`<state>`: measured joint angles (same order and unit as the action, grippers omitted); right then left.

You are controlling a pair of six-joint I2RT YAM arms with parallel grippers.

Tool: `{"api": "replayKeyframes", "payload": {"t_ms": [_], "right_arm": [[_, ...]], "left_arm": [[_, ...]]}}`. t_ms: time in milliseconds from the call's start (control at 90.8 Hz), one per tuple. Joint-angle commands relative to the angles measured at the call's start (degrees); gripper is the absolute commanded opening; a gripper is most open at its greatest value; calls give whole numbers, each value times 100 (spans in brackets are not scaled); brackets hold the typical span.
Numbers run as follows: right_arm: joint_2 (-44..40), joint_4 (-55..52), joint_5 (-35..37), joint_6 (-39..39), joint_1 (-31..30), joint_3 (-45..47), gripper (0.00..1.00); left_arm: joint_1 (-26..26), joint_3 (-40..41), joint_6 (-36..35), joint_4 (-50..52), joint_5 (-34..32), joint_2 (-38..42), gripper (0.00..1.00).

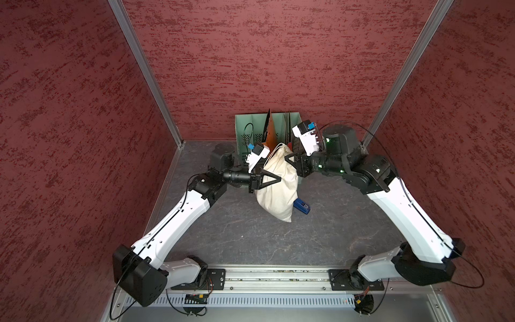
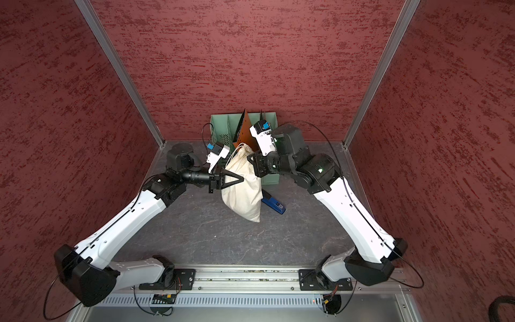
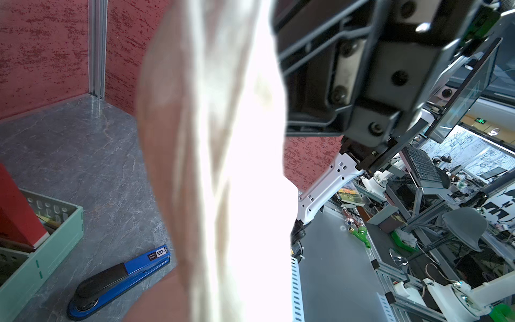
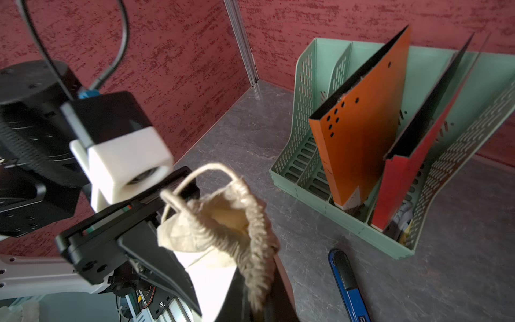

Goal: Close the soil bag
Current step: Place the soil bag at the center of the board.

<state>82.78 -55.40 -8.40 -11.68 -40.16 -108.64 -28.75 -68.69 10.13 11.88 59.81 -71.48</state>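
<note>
The right gripper is clenched on the gathered neck of the soil bag. In the right wrist view the puckered cream cloth sits between its dark fingers, and a loop of drawstring arches just above the neck. The left gripper comes in from the opposite side, a little lower than the right one. Its jaws are together, with the tip pressed into the bag's side and apparently pinching a fold of cloth. In the left wrist view the cloth fills the middle and hides the fingers.

The sack hangs down from both grippers in both top views, with its lower corner hanging above the desk. A blue stapler lies on the desk just beside the bag's lower end, below the right gripper. A green file rack stands behind both grippers against the back wall. It holds an orange folder and a red folder in separate slots.
</note>
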Motion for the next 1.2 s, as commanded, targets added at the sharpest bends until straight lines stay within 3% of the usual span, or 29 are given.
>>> {"api": "replayKeyframes", "payload": {"t_ms": [0,231,573,859,1190], "right_arm": [[237,-164,444,-175,237,-115,4],[388,-439,-31,5,235,237,18],[392,-498,-1021,199,239,650,58],[-297,340,-933,16,367,1098,97],[-1412,1050,678,-1145,1160,1977,98]], "left_arm": [[-75,-291,283,-458,303,70,0],[-95,-423,450,-677,240,29,0],[-73,-424,477,-657,22,4,0],[-61,-386,465,-522,-145,33,0],[161,-312,929,-484,-840,245,0]]}}
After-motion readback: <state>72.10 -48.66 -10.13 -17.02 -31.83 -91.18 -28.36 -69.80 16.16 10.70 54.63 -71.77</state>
